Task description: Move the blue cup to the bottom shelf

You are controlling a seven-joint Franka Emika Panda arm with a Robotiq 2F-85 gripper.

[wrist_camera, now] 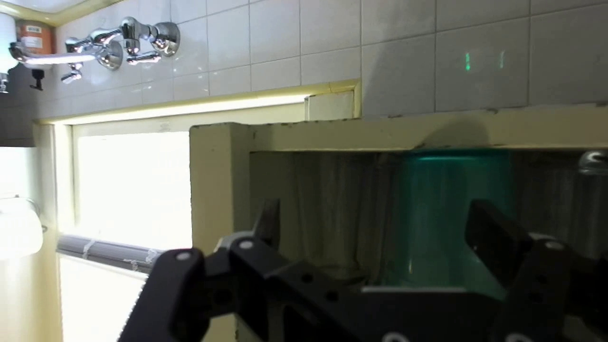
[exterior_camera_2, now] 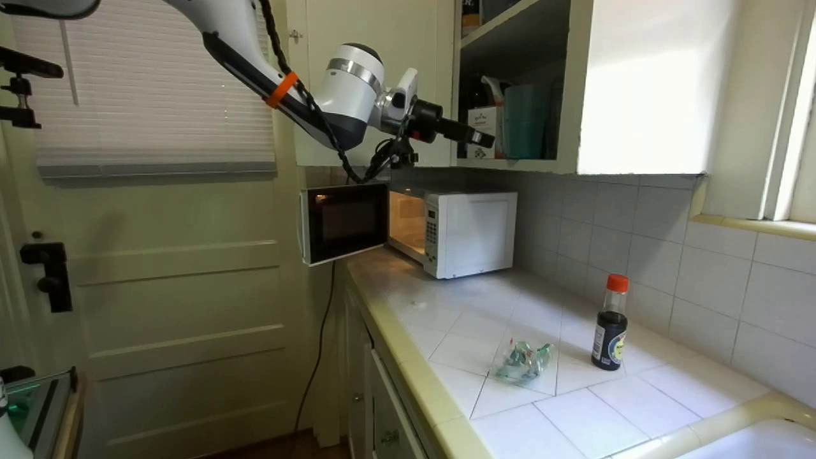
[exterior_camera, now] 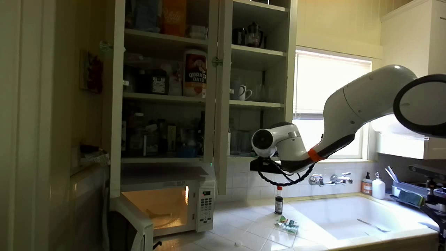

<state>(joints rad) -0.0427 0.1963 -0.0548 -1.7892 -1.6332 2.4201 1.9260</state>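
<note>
The blue cup, a tall blue-green translucent tumbler, stands upright on the bottom shelf of the cupboard. In the wrist view, which is upside down, the cup is behind the bottom shelf's front edge. My gripper is open and empty, facing the shelf; its right-hand finger in the picture overlaps the cup. In an exterior view my gripper points at the cupboard opening, in front of a box beside the cup. In an exterior view the bottom shelf is partly covered by the arm; the cup is hidden.
Clear glasses stand beside the cup, and a white box is on its other side. The cupboard's side post is near my fingers. Below are an open microwave, a sauce bottle and a plastic wrapper.
</note>
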